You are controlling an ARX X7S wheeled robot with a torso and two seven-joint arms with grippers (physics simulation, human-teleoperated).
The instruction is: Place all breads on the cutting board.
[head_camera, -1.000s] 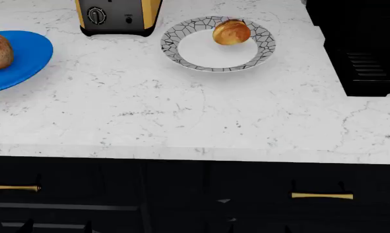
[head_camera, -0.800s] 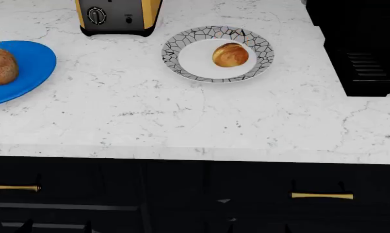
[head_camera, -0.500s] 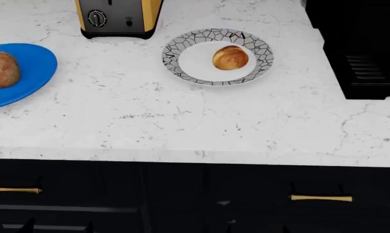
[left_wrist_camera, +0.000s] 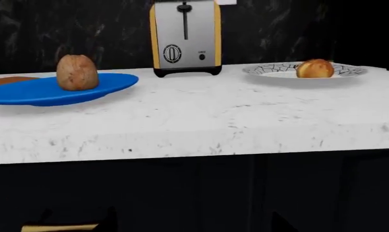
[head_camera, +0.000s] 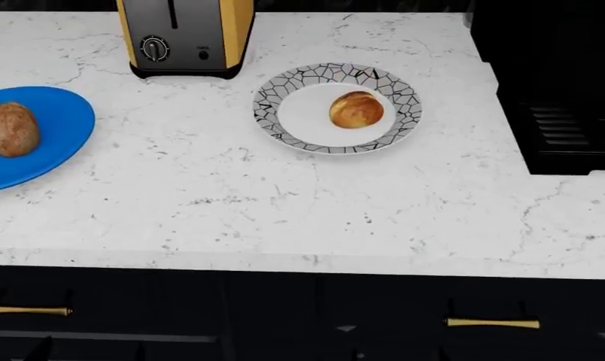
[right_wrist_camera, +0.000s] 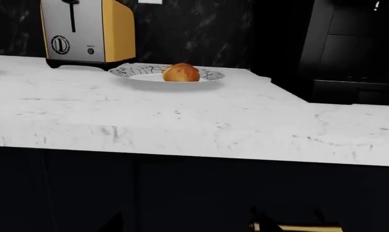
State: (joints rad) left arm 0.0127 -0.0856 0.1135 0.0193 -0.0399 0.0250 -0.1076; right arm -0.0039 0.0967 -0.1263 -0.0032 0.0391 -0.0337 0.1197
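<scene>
The glossy golden bread (head_camera: 357,109) lies in the middle of a white plate with a black crackle rim (head_camera: 279,83). The darker brown bread (head_camera: 10,128) stands on a round blue plate (head_camera: 56,143) at the counter's left. In the left wrist view a thin brown sliver of the cutting board (left_wrist_camera: 7,80) shows behind the blue plate (left_wrist_camera: 46,92); the head view does not take it in. My left gripper (left_wrist_camera: 192,223) and right gripper (right_wrist_camera: 186,223) hang below counter height before the dark cabinet fronts, both open and empty, well short of the golden bread (right_wrist_camera: 181,73) and the brown bread (left_wrist_camera: 77,72).
A yellow and silver toaster (head_camera: 185,36) stands at the back of the white marble counter (head_camera: 282,203). A black appliance (head_camera: 558,83) fills the right side. Dark drawers with brass handles (head_camera: 492,323) run below the counter edge.
The golden bread moved from the far rim of its plate to the middle and settled. The head view has shifted, so the counter and everything on it sit lower in the picture.
</scene>
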